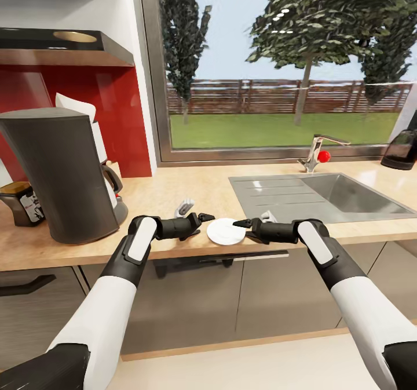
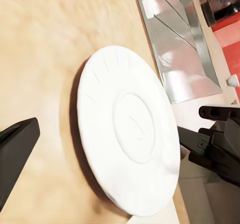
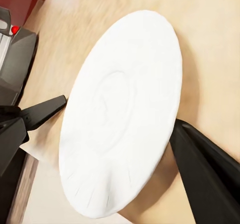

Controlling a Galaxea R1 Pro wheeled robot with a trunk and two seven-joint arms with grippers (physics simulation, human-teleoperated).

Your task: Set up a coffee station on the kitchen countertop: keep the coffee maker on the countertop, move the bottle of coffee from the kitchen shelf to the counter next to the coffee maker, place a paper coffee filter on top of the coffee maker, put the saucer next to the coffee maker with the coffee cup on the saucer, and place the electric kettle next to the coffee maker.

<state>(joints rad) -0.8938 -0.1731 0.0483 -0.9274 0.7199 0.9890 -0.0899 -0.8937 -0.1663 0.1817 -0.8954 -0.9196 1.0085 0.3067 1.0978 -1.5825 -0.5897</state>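
Head view: the saucer [image 1: 226, 230] lies flat at the lower centre of the frame, on the front edge of the kitchen countertop [image 1: 174, 196], my bench, well apart from the coffee maker [image 1: 61, 172] at the left. My left pincer [image 1: 204, 217] points at the saucer's left rim and my right pincer [image 1: 243, 223] at its right rim; neither is closed on it. A paper coffee filter [image 1: 78, 107] shows above the coffee maker's top, the bottle of coffee [image 1: 22, 203] stands just left of the coffee maker, and the electric kettle [image 1: 401, 149] sits at the far right edge, beyond the sink [image 1: 324, 196]. The small grey thing just behind my left pincer is part of my own gripper. Left wrist view: the saucer fills the centre, one dark finger [image 2: 15, 151] at the lower left, clear of the rim; that pincer is spread. Right wrist view: one finger of my right pincer shows at the saucer's right rim, without pinching it; that pincer is spread. Judgement: the step in hand is the saucer placement. The next move calls for closing on the thin rim, or sliding the saucer, leftward to beside the coffee maker; the flat low rim may slip.
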